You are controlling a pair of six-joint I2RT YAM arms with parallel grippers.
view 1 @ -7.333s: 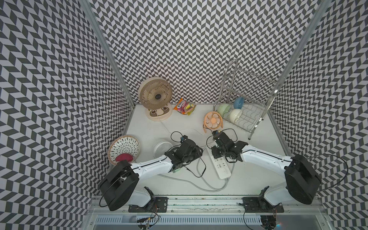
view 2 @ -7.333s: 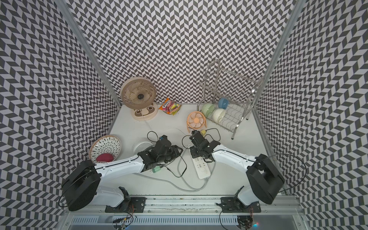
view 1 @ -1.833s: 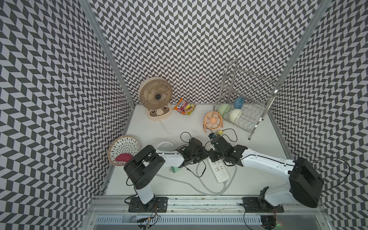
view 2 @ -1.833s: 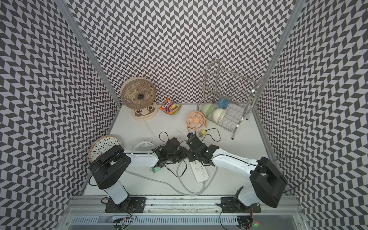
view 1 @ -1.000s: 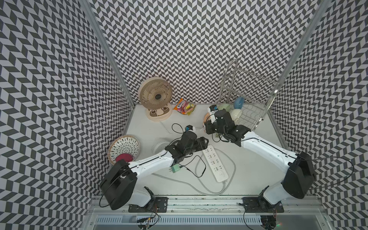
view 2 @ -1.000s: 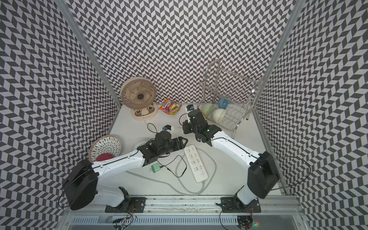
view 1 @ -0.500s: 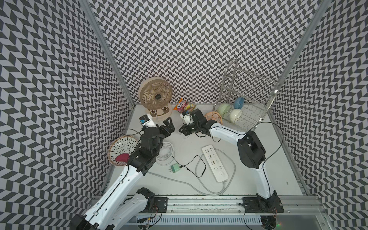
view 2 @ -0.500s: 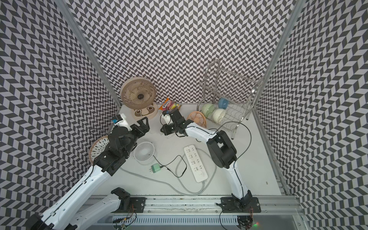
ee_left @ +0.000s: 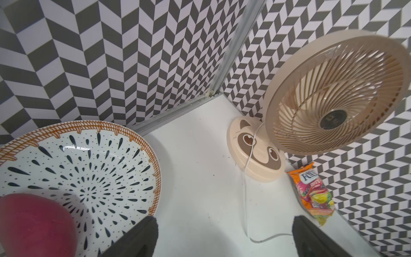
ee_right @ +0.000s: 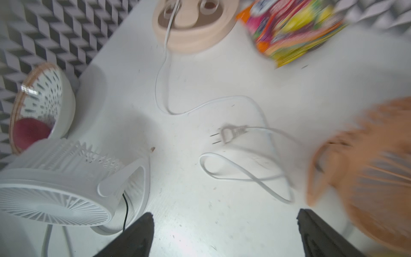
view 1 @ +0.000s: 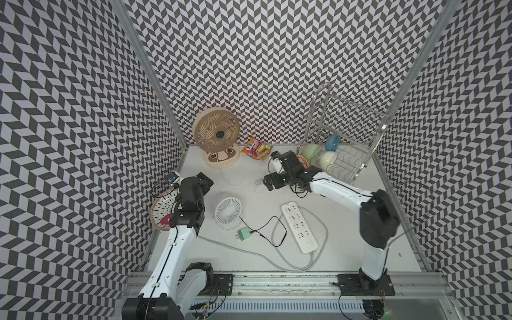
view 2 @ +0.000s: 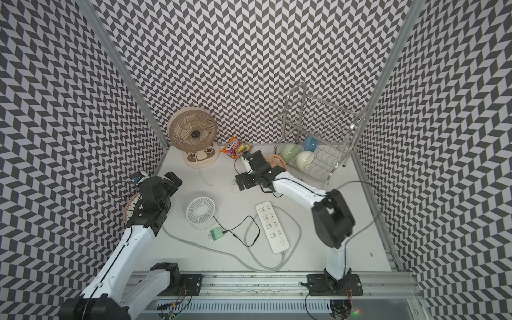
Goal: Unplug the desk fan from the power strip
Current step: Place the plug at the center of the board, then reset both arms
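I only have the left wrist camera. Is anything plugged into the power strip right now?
Observer: No. In both top views the power strip has no plug in any socket.
Operator: Where is the beige fan's plug?
Observer: Its white plug lies loose on the table, apart from the strip.
Operator: Is the right end effector holding it?
Observer: No. The right end effector is open and empty, near the plug without touching it.

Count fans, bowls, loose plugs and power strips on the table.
Fans: 3 (beige fan, white fan, orange fan)
Bowls: 4 (patterned bowl, green bowl, blue bowl, cream bowl)
Loose plugs: 3 (green plug, white plug, yellow plug)
Power strip: 1
Total: 11
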